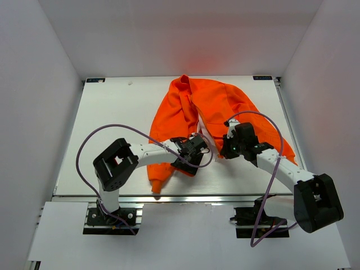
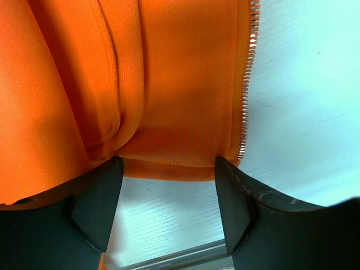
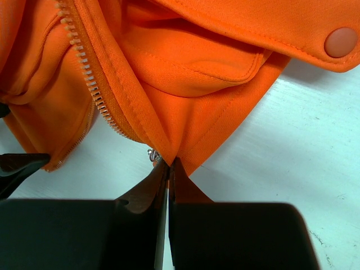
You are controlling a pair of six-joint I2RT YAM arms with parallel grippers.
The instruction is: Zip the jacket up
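Jacket position: the jacket (image 1: 216,104) lies rumpled on the table (image 1: 112,112), centre to upper centre of the top view. Its collar end points to the top of the frame. The open hem points to the bottom, where both grippers meet.
Zipper axis: runs from the hem at mid-frame up toward the collar. It is undone, with the front edges splayed.
Right gripper: the right gripper (image 3: 169,169) is clamped tight on the bottom corner of one front panel, with orange cloth pinched between the pressed fingers.
Metal piece: a small silvery metal piece (image 3: 152,154) sits just upper left of the pinch. It may be the slider or the end pin; too small to tell.
Held panel: its tooth row (image 3: 84,67) climbs to the upper left of the right wrist view. The flap pocket (image 3: 197,67) and snap button (image 3: 341,41) are at upper right.
Left gripper: the left gripper (image 2: 169,175) is spread wide, with its fingers (image 2: 98,208) on either side of the other panel's hem (image 2: 163,162), gripping nothing.
Free panel: a second tooth row (image 2: 247,84) runs down the right of the left wrist view and ends just by the right-hand finger.
Key relation: the two bottom ends lie near each other, side by side. The free end is on the left of the pinch in the top view.
Nearer arm: the right gripper is at the metal piece and the left is at the free end.
Next move, judged: the left gripper should close on its hem beside the teeth, then the two ends should be brought together sideways before any pull toward the collar.
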